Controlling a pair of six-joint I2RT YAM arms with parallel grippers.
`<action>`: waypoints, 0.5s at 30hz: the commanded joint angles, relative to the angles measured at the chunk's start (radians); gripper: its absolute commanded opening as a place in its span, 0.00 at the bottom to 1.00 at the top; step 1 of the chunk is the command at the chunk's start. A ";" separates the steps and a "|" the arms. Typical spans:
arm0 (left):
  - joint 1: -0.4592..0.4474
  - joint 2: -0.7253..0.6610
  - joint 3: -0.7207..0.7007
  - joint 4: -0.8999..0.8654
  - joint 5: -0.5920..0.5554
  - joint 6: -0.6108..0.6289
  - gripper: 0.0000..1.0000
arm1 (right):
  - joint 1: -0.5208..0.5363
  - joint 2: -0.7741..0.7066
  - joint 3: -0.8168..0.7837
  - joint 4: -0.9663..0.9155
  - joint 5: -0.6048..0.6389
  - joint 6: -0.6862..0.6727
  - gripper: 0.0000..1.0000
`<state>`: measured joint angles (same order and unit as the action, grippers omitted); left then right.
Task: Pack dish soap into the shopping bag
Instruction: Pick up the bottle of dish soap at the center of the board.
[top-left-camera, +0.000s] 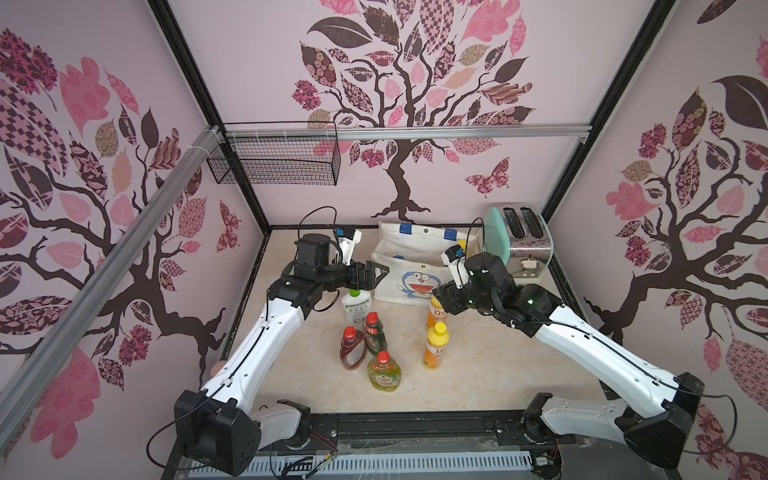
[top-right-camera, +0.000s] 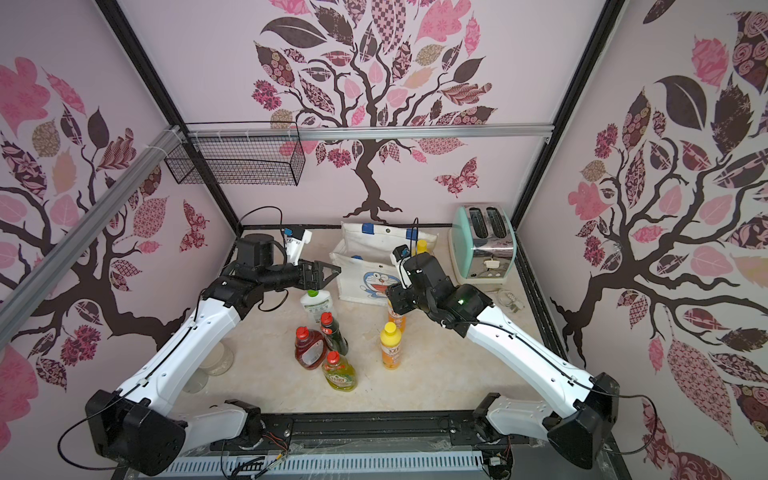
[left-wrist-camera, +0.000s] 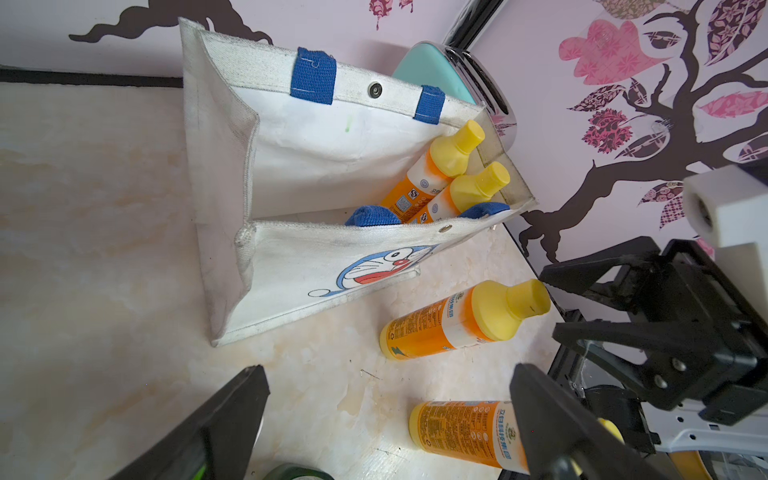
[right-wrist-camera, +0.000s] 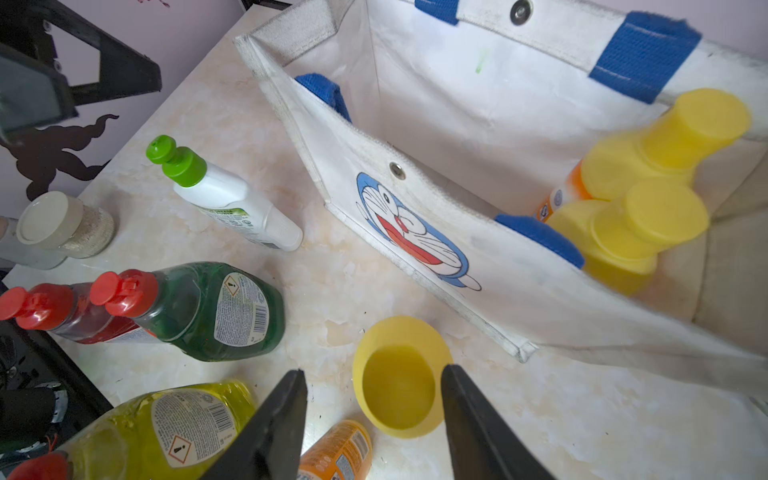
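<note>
Standing upright, cap skyward: orange bottle

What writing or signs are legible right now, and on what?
"FAIRY": front label of the yellow-green bottle.
Exclamation-mark warning diamond: back labels of the yellow-green bottle and the dark green bottle.
Chinese print on the orange bottles: too blurred to read.
Label of the white bottle, and all fine print: too small.

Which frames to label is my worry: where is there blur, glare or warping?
In both top views, the corners stretch wide-angle and the toaster chrome throws reflections; in the left wrist view, the bag is sharp and evenly lit; in the right wrist view, the yellow caps in the bag smear, while the green-capped bottle is crisp.
</note>
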<state>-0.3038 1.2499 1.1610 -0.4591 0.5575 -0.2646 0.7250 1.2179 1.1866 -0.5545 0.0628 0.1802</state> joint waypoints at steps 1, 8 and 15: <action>-0.004 -0.006 -0.003 -0.003 -0.009 0.013 0.97 | 0.000 0.020 0.004 0.038 -0.010 0.006 0.56; -0.004 -0.006 -0.003 -0.001 -0.009 0.011 0.97 | -0.001 0.029 -0.012 0.060 0.004 0.013 0.55; -0.009 0.002 -0.002 0.003 0.011 0.006 0.97 | 0.001 0.022 -0.048 0.069 0.007 0.032 0.51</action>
<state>-0.3050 1.2499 1.1610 -0.4587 0.5552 -0.2642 0.7250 1.2446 1.1500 -0.4946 0.0650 0.1917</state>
